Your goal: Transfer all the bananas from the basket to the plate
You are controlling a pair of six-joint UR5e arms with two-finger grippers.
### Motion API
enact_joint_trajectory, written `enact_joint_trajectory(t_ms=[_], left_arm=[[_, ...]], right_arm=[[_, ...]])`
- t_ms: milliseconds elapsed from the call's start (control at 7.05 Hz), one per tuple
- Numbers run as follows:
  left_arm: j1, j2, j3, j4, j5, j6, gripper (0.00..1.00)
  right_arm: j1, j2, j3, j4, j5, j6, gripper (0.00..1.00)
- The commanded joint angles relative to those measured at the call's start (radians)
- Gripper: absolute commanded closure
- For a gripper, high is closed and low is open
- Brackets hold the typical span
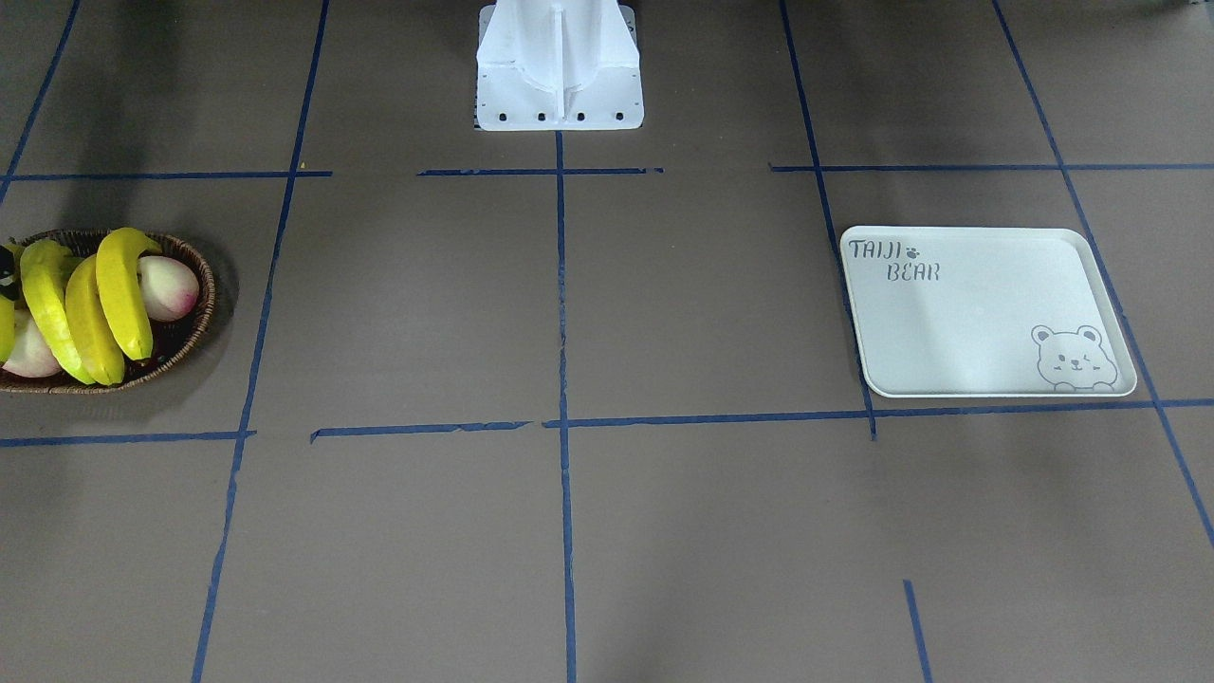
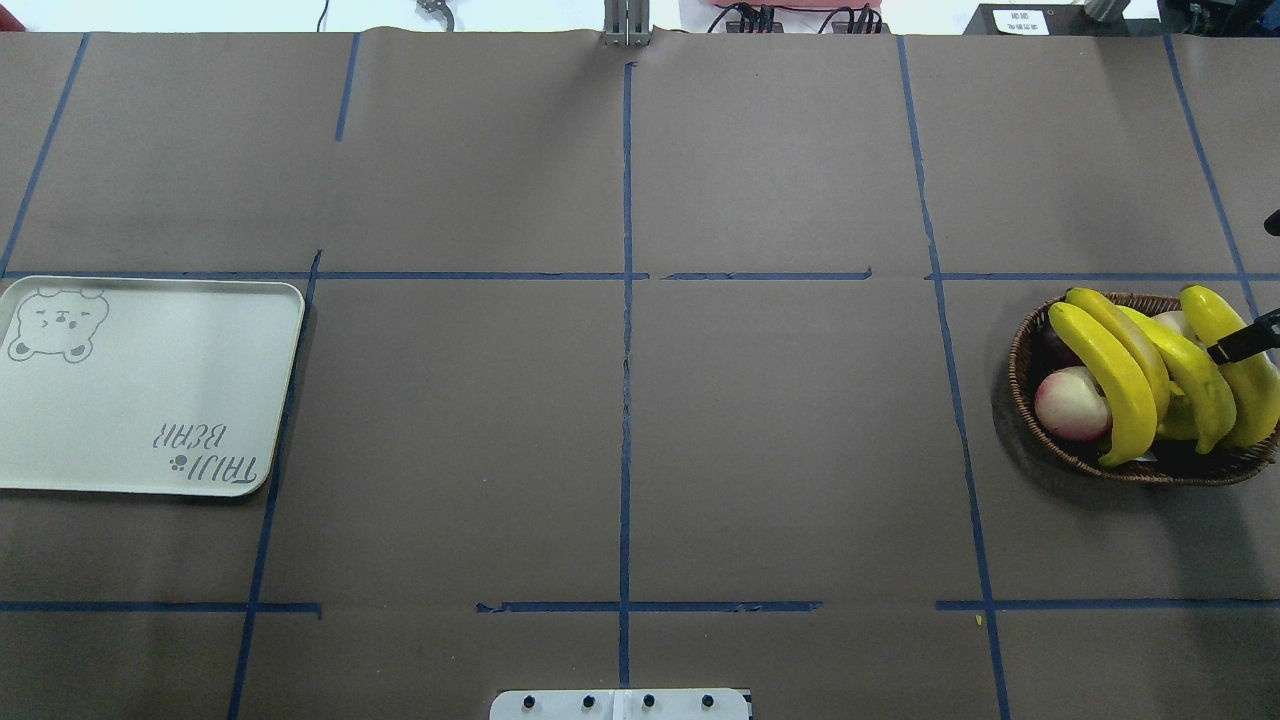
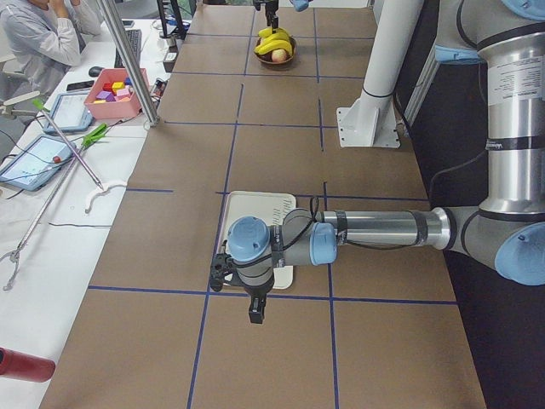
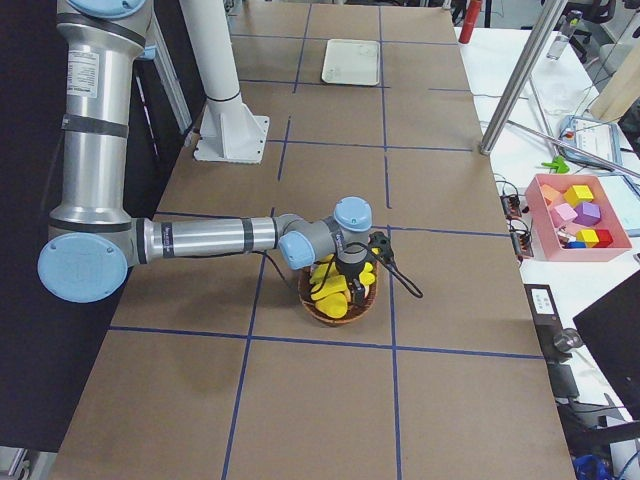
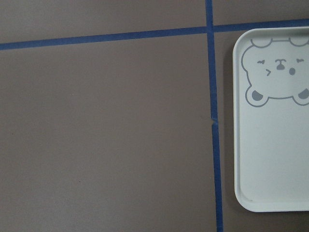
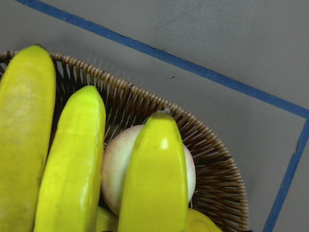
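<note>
Hovering over the basket [image 2: 1170, 472] at the table's right end, R gripper [image 4: 351, 283] has fingers [image 2: 1240, 343] apart, gripping nothing. All four bananas [image 2: 1115, 385] lie in the basket w/ peaches [image 2: 1070, 403]. Plate [image 2: 150, 390] sits far left; L gripper [image 3: 255, 311] hangs by it, open/closed can't be told.

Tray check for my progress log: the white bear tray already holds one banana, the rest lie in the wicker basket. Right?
No. The overhead view shows the tray holding no banana; all the bananas lie in the wicker basket.
</note>
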Motion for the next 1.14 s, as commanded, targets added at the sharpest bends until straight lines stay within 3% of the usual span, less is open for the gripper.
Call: enact_joint_trajectory(t_ms=[0,142,284,426,710,993], left_arm=[[0.001,0.0,0.001,0.0,0.0,0.0,0.0],[0.001,0.0,0.001,0.0,0.0,0.001,0.0],[0.001,0.0,0.001,0.0,0.0,0.0,0.0],[-0.001,0.0,0.001,0.0,0.0,0.0,0.0],[0.001,0.0,0.001,0.0,-0.002,0.001,0.0],[0.002,-0.002,0.001,0.0,0.0,0.001,0.0]], right_arm=[[-0.014,0.0,-0.014,-0.001,0.001,0.001,0.13],[-0.014,-0.001,-0.014,-0.001,0.001,0.001,0.34],[-0.014,-0.004,-0.012,0.0,0.003,0.0,0.76],[-0.013,-0.009,-0.01,0.0,0.004,0.001,0.97],[0.007,-0.009,-0.004,0.0,0.016,0.003,1.0],[0.102,-0.008,0.017,-0.015,0.021,-0.029,1.0]])
